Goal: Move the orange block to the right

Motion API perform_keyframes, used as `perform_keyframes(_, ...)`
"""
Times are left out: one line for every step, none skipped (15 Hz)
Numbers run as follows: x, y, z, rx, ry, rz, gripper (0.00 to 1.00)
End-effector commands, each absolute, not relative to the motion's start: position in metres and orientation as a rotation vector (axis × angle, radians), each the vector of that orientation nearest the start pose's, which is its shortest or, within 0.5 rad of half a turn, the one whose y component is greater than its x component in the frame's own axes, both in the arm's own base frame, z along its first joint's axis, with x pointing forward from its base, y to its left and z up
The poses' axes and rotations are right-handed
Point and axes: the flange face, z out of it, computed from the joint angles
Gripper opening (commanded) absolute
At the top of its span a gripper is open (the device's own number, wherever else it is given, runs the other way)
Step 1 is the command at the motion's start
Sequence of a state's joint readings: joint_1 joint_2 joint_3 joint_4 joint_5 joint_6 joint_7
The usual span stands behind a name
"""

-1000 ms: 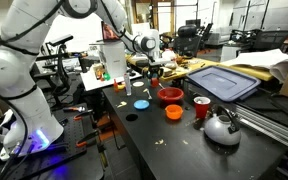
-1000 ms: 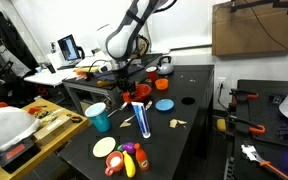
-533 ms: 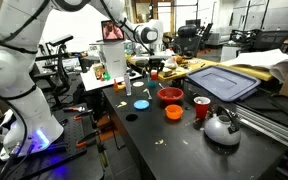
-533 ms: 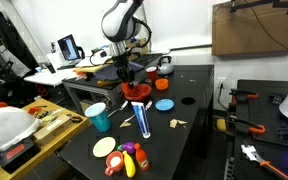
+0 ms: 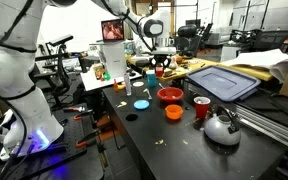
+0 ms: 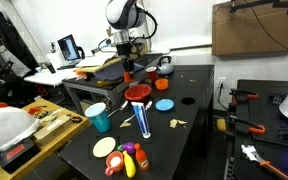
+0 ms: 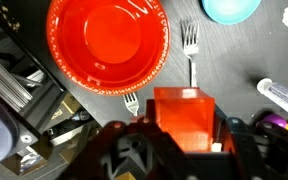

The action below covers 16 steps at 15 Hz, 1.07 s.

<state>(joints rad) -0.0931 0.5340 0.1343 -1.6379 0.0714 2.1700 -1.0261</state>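
Note:
My gripper (image 7: 182,132) is shut on the orange block (image 7: 182,115), a plain red-orange cube that fills the space between the two dark fingers in the wrist view. In both exterior views the gripper (image 5: 157,68) (image 6: 128,72) hangs above the black table with the block (image 6: 127,75) just showing at its tips. Below it in the wrist view are the red bowl (image 7: 107,45) and two white forks (image 7: 190,45).
On the table: a red bowl (image 5: 170,96), a small orange bowl (image 5: 173,112), a red cup (image 5: 201,107), a metal kettle (image 5: 222,127), a blue disc (image 5: 141,103) and a blue lid (image 5: 222,82). A teal cup (image 6: 98,117) and a white tube (image 6: 144,118) lie nearer the front.
The arm has risen and swung away from the table surface, carrying the orange block up with it. The things on the table have not moved.

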Motion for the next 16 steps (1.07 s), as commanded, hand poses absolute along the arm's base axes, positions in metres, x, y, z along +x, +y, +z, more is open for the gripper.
perform_keyframes(0.673,-0.001,0.324,-2.776,-1.286,-0.108,0.26)
perform_keyframes(0.672,-0.007,0.324,-2.81,-1.236,-0.101,0.26)
perform_keyframes(0.671,-0.013,0.323,-2.85,-1.183,-0.101,0.26)
perform_keyframes(0.67,-0.017,0.321,-2.877,-1.137,-0.088,0.26)
perform_keyframes(0.67,-0.022,0.317,-2.92,-1.076,-0.082,0.26)
perform_keyframes(0.669,-0.028,0.311,-2.954,-1.017,-0.068,0.26)
perform_keyframes(0.668,-0.034,0.301,-2.993,-0.937,-0.038,0.26)
perform_keyframes(0.666,-0.04,0.294,-3.032,-0.856,-0.02,0.26)
perform_keyframes(0.662,-0.045,0.287,-3.06,-0.772,0.008,0.26)
perform_keyframes(0.658,-0.05,0.282,-3.089,-0.693,0.026,0.26)
perform_keyframes(0.655,-0.056,0.278,-3.111,-0.612,0.044,0.26)
perform_keyframes(0.652,-0.06,0.274,-3.129,-0.54,0.06,0.26)
perform_keyframes(0.648,-0.065,0.272,-3.141,-0.458,0.076,0.26)
perform_keyframes(0.644,-0.069,0.27,-3.15,-0.378,0.089,0.26)
perform_keyframes(0.642,-0.074,0.268,-3.162,-0.302,0.098,0.26)
perform_keyframes(0.64,-0.079,0.265,-3.171,-0.228,0.109,0.26)
